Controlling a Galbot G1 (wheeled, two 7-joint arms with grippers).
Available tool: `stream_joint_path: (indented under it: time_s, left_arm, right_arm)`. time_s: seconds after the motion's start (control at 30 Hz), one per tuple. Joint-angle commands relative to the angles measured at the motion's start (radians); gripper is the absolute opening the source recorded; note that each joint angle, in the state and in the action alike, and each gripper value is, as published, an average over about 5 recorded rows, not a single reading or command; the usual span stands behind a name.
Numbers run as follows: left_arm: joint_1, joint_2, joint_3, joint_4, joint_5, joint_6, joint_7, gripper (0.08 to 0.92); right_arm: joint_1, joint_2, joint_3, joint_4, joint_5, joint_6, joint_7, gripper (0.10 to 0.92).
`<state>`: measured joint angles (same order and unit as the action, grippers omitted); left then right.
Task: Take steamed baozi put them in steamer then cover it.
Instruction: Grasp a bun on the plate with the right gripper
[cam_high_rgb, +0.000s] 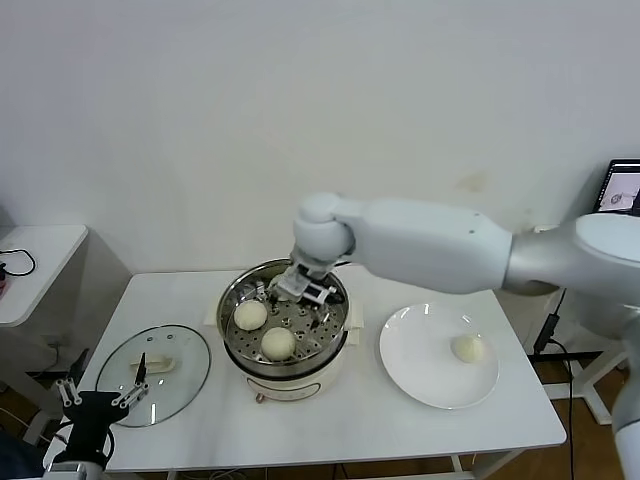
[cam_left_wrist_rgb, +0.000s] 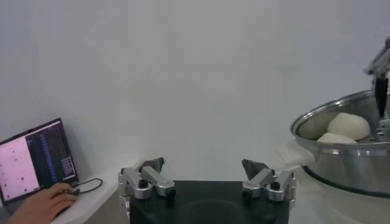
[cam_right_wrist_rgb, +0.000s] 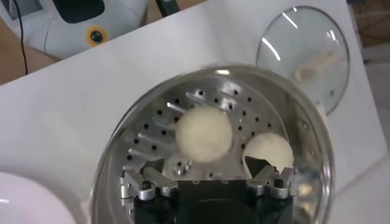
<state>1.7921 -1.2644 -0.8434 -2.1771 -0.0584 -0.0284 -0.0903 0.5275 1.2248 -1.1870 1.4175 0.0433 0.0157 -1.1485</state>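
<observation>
Nearest you, at the worktop's (cam_high_rgb: 330, 425) near left corner, your left pincer (cam_high_rgb: 100, 396) is held up just off the edge, its fingers (cam_left_wrist_rgb: 151, 165) spread wide and holding nothing. Just beyond it the cover (cam_high_rgb: 153, 372) lies flat on the worktop, handle up, well left of the steamer (cam_high_rgb: 286, 340) and not touching it.

The steamer sits mid-worktop on its cream base. On its perforated floor you can see two baozi: one at the near side (cam_high_rgb: 278, 343) and one at the left (cam_high_rgb: 250, 314), apart from each other. From the right wrist camera the same two show, lying on the floor near your right pincer.

Your right pincer (cam_high_rgb: 300, 288) is inside the steamer over its far part, reaching in from the right. Its fingers (cam_right_wrist_rgb: 151, 168) stand wide apart, and the buns near them sit free on the metal, not gripped.

To the right of the steamer, close by but apart from it, the white plate (cam_high_rgb: 420, 372) carries one last baozi (cam_high_rgb: 467, 348) toward its right side.

Farther left, beyond the worktop's edge, stands a small side table (cam_high_rgb: 35, 255). From the left wrist camera you also see a laptop (cam_left_wrist_rgb: 33, 159) with a person's hand (cam_left_wrist_rgb: 42, 202) at it.
</observation>
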Motion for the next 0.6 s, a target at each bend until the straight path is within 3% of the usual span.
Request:
stream_joint_path:
  time_s: [0.03,0.33,0.6]
  left_arm:
    - [-0.010,0.018,0.002,0.006,-0.005,0.005,0.003,0.823]
    - [-0.038,0.043,0.029,0.026,-0.004,0.012,0.006,0.823]
    - [-0.046,0.049,0.057,0.035,0.014,0.017,0.008,0.823]
  right_arm:
    - [0.045,-0.286,0.064,0.086,0.050,-0.176,-0.050,0.823]
    - [-0.054,-0.634,0.104,0.203,0.012,-0.292,-0.008,0.823]
    - [-0.291,-0.787,0.255,0.157,-0.121,-0.258,0.006,0.823]
